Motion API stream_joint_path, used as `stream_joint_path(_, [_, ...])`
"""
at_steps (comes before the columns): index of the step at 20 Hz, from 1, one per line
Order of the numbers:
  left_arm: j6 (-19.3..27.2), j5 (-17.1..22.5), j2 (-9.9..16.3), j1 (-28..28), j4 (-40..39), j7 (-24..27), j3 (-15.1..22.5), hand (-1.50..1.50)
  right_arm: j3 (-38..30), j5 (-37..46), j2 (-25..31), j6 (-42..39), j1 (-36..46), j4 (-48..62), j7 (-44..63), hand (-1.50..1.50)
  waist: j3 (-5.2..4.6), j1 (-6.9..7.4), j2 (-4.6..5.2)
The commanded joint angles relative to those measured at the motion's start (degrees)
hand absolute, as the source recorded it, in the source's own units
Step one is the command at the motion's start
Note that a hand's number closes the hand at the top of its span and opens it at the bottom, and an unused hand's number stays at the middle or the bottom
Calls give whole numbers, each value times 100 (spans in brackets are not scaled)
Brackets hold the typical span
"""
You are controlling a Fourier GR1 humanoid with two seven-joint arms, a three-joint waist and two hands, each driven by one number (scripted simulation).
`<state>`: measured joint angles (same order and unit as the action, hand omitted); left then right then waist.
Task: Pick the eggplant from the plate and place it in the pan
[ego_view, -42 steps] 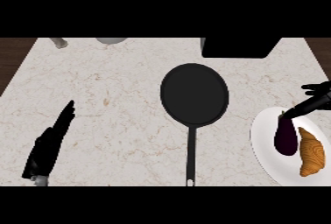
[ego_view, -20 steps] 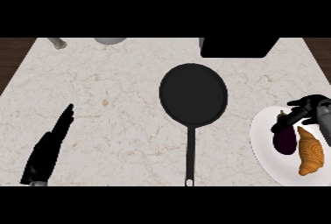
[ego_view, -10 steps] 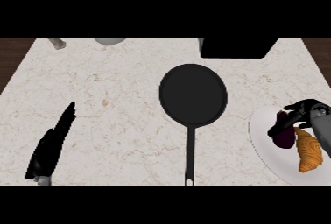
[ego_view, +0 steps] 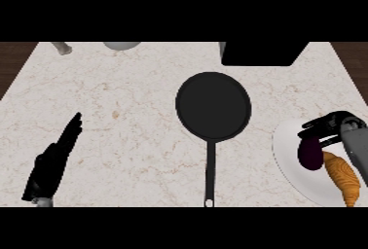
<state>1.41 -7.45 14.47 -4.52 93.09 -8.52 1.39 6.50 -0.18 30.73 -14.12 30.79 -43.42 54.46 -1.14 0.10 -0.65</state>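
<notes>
Now the right hand (ego_view: 332, 127) curls over the eggplant's (ego_view: 310, 154) top end on the plate (ego_view: 289, 155), right of the pan (ego_view: 213, 107); the left hand (ego_view: 54, 160) lies flat, fingers straight, far left of it.

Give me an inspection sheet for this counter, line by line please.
Surface: pale marbled counter.
Job's things: eggplant on the white plate; black pan mid-counter, nothing in it, handle toward the robot.
Clutter: croissant on the plate beside the eggplant; black box and grey items at the far edge.
Hands: right hand curled over the eggplant's far end; left hand open, resting at left.
Cables: nothing seen.
Surroundings: dark wood past the counter.
</notes>
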Motion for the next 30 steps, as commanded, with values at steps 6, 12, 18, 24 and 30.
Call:
stream_joint_path(6, [-40,-63,-39,-215,-22,103,37,0,938,873,221,-740,-572,-995,-1864,150,117,-36,26])
stream_joint_path(12, [-3,-141,-20,21,7,-71,0,0,1500,1974,1127,-601,-566,-1258,-3686,150,121,11,74])
stream_joint_path(18, [36,-153,-81,98,18,-121,10,0,1115,2666,1457,1375,-445,-1868,-4460,150,123,-94,38])
stream_joint_path(24, [30,-150,-43,-257,31,185,-68,0,901,3038,1252,2716,-345,-2592,-5218,150,116,-15,33])
stream_joint_path(30, [110,-350,-230,-148,75,63,108,0,597,2806,767,2330,246,-2940,-5031,150,114,19,51])
